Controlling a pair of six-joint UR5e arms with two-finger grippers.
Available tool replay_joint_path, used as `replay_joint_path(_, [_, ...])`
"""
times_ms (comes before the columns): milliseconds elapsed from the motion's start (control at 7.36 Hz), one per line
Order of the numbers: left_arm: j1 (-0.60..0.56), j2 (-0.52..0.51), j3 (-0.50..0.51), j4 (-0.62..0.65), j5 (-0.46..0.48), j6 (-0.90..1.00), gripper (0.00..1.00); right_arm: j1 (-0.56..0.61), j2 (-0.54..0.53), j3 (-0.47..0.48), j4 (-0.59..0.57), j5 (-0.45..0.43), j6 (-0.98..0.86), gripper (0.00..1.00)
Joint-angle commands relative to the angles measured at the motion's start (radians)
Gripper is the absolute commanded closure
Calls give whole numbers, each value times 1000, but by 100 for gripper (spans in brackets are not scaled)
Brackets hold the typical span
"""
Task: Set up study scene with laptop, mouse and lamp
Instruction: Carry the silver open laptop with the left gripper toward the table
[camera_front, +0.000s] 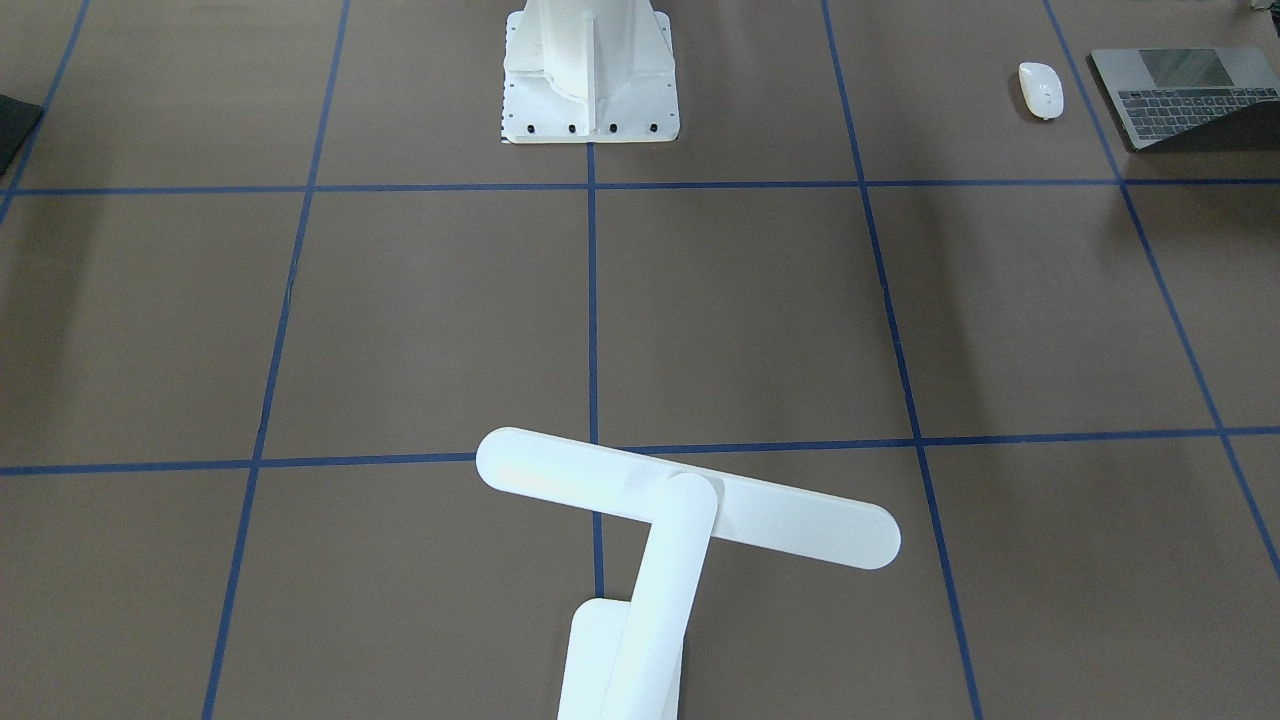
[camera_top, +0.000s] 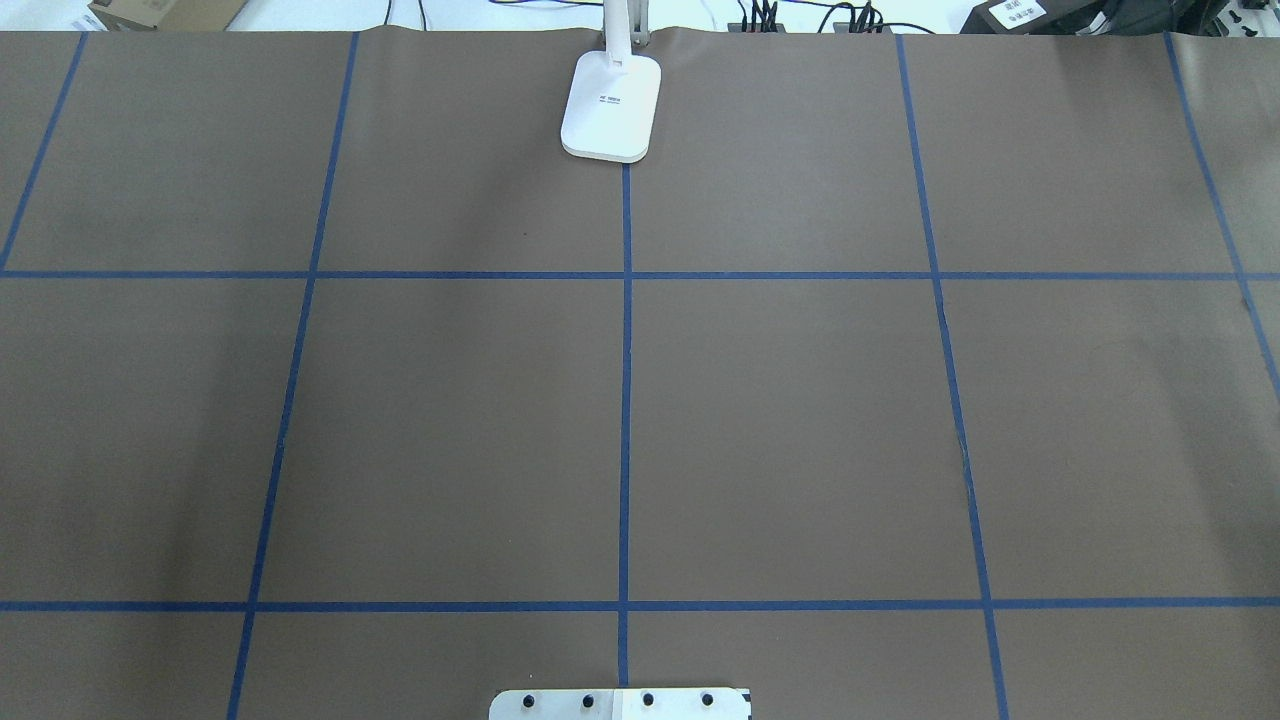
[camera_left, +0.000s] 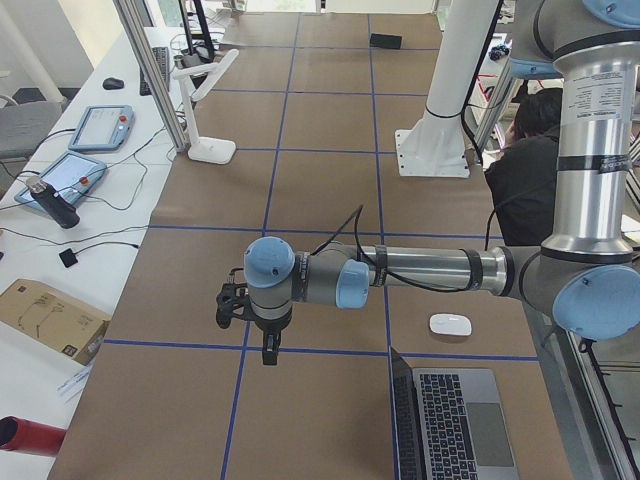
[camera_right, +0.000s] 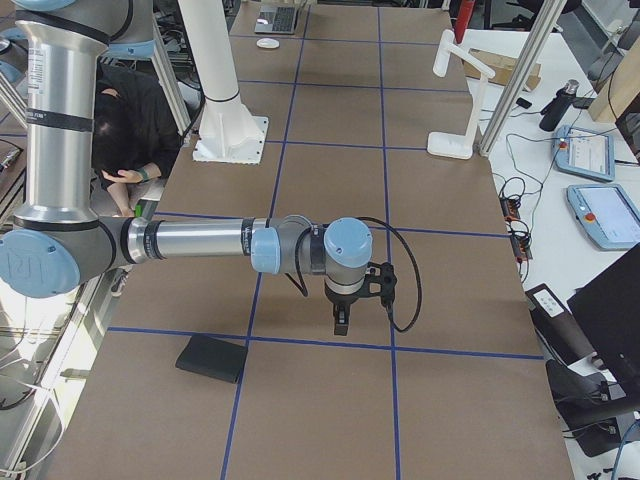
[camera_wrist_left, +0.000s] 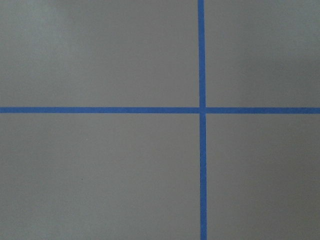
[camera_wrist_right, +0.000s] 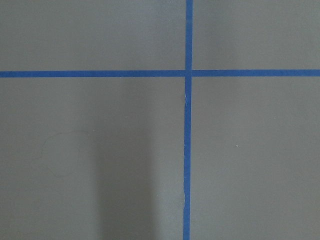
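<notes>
1. Brown paper with a grid of blue tape covers the bench (camera_top: 800, 420). A wide stretch of this paper lies between the lamp and the other task things.
2. The lamp (camera_front: 690, 510) stands at the bench edge far from the robot, its base on the centre tape line. The overhead view cuts off its arm and head at the top.
3. The laptop (camera_front: 1185, 95) lies open at the bench end on the robot's left, near the robot's side. The front-facing view cuts off its outer corner.
4. The mouse (camera_front: 1040, 90) lies just beside the laptop without touching it, on the side toward the white pedestal (camera_front: 590, 80).
5. The left claw (camera_left: 269, 356) hangs over the bench, pointing down, near the laptop but apart from it. Only a side view shows it, so I cannot tell if it is open or closed.
6. The right claw (camera_right: 340, 325) hangs the same way at the other end, near a black pad (camera_right: 212, 358). Its state I cannot tell either.
7. Both wrist cameras show only paper and a tape crossing.
</notes>
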Motion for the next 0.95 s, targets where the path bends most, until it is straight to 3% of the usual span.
replay_joint_path(0, [-47, -2, 15, 109, 11, -29, 0, -20, 16, 0, -4, -8, -2, 0])
replay_joint_path(408, [-97, 45, 18, 235, 85, -141, 0, -57, 52, -32, -12, 1, 140, 0])
replay_joint_path(815, [-154, 212, -63, 228, 82, -515, 0, -58, 59, -28, -1, 18, 167, 0])
